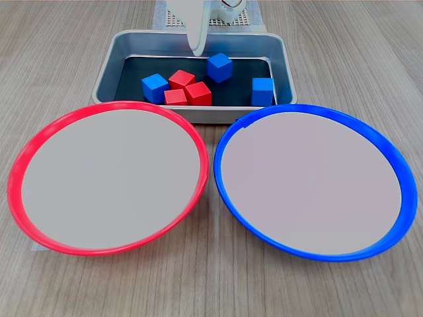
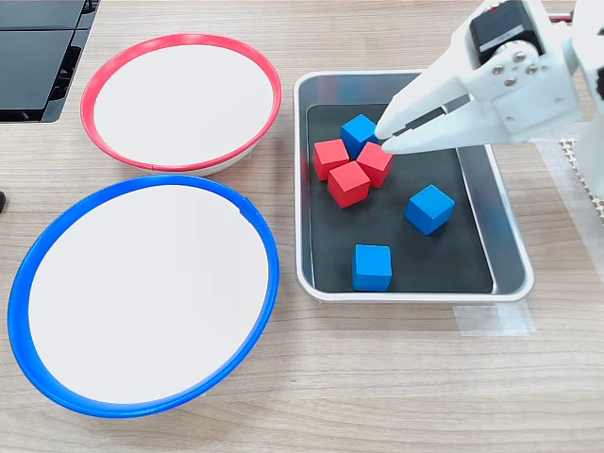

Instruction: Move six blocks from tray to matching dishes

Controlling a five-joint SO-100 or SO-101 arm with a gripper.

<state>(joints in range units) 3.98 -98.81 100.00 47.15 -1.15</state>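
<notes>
The silvery tray [image 1: 106, 72] [image 2: 415, 291] holds six blocks. Three red blocks [image 1: 188, 89] [image 2: 351, 170] cluster together, with one blue block [image 1: 155, 87] [image 2: 360, 129] beside them. A second blue block [image 1: 219, 67] [image 2: 429, 208] and a third [image 1: 262, 91] [image 2: 372, 267] lie apart. My white gripper [image 1: 196, 49] [image 2: 385, 137] hangs above the tray over the cluster's edge, its tips close together and nothing between them. In front of the tray stand both dishes, red-rimmed [image 1: 20, 158] [image 2: 179, 40] and blue-rimmed [image 1: 396, 158] [image 2: 142, 184], with nothing in them.
A dark flat device [image 2: 38, 57] lies at the second exterior view's top left. The arm's base sits on a white mesh mat [image 2: 578, 175] behind the tray. Clear tape [image 2: 491, 321] holds the tray's edge to the wooden table.
</notes>
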